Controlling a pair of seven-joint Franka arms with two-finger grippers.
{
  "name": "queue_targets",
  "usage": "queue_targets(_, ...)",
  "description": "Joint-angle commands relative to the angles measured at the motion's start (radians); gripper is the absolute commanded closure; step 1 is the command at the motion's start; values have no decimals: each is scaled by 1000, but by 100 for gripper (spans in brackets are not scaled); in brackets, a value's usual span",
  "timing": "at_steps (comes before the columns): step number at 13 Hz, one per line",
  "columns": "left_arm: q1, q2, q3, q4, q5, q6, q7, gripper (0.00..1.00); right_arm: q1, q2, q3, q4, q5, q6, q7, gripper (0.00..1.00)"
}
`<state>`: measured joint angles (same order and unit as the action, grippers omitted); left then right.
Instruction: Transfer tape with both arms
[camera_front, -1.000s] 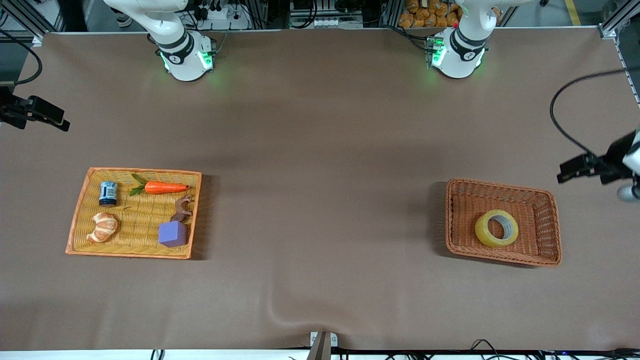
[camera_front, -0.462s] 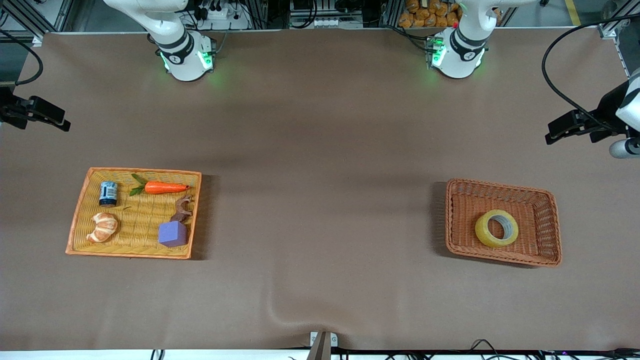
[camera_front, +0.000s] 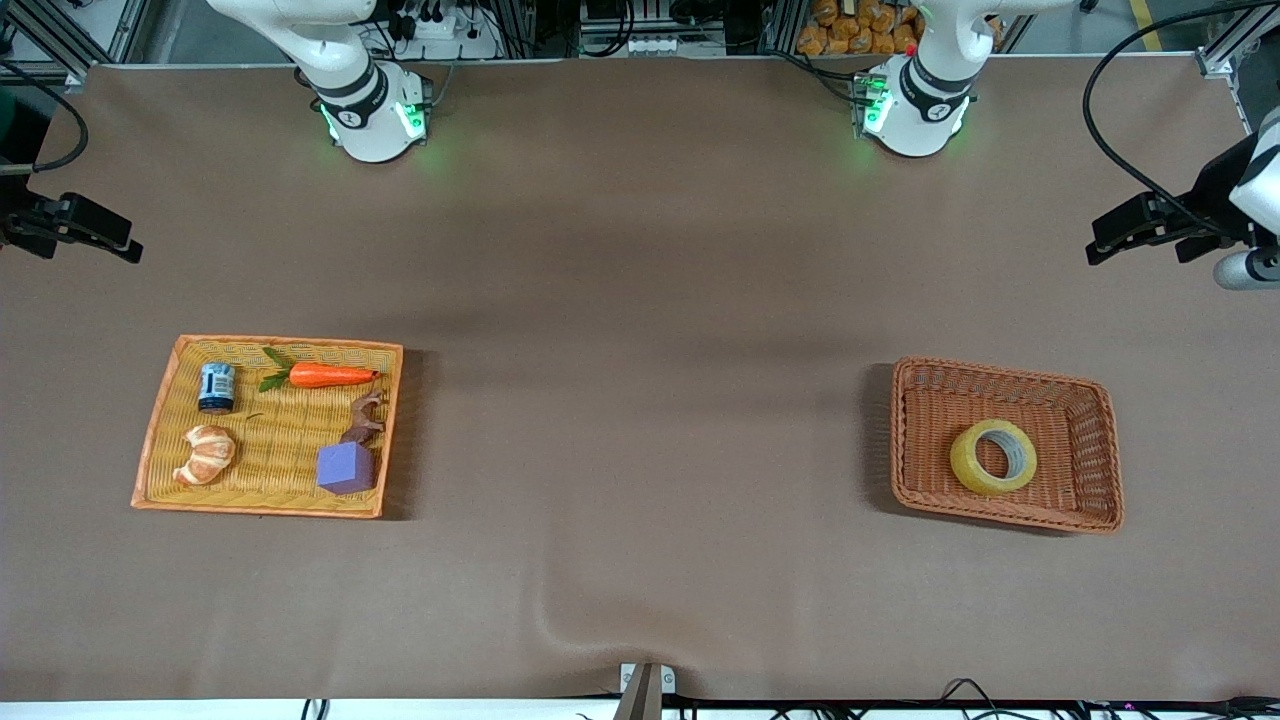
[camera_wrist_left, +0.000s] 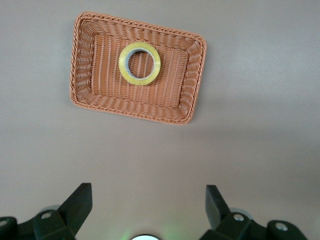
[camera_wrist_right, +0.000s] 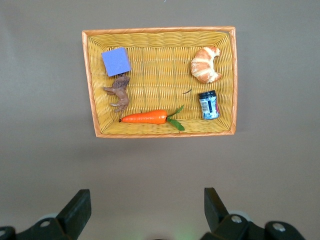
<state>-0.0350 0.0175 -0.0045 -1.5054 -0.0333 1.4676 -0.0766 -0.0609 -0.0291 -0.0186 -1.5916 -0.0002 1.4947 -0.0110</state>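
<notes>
The tape (camera_front: 965, 466), a yellowish ring with a grey core, lies flat in the brown wicker basket (camera_front: 1000, 372) toward the left arm's end of the table. It also shows in the left wrist view (camera_wrist_left: 140, 80), inside the basket (camera_wrist_left: 135, 107). My left gripper (camera_front: 1110, 238) is open and empty, in the air at the table's edge, off to the side of the basket; its jaws (camera_wrist_left: 147, 200) stand wide apart over bare table. My right gripper (camera_front: 115, 243) is open and empty at the right arm's end of the table, jaws (camera_wrist_right: 147, 202) wide apart, and that arm waits.
A yellow wicker tray (camera_front: 390, 430) toward the right arm's end holds a purple cube (camera_front: 345, 467), a croissant (camera_front: 205, 454), a carrot (camera_front: 330, 376), a small jar (camera_front: 216, 387) and a brown animal figure (camera_front: 364, 420). A black cable (camera_front: 1100, 120) loops by the left gripper.
My left gripper has moved away from the basket, upward in the front view, and slowed. The tape stays in the basket. The right arm has not moved.
</notes>
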Motion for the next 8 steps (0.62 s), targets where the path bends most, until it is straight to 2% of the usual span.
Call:
queue_targets(1,-5,-30,1,5,56,-15,24,0,-8,-25,9,-22,-14,2,-9,0)
queue_targets(3,-5,-14,-3,24,108,-19,40,0,-8,-25,8,-22,-14,2,-9,0)
queue_targets(8,-8,-7,1,25,78,-26,40,0,-8,-25,9,-22,-14,2,-9,0)
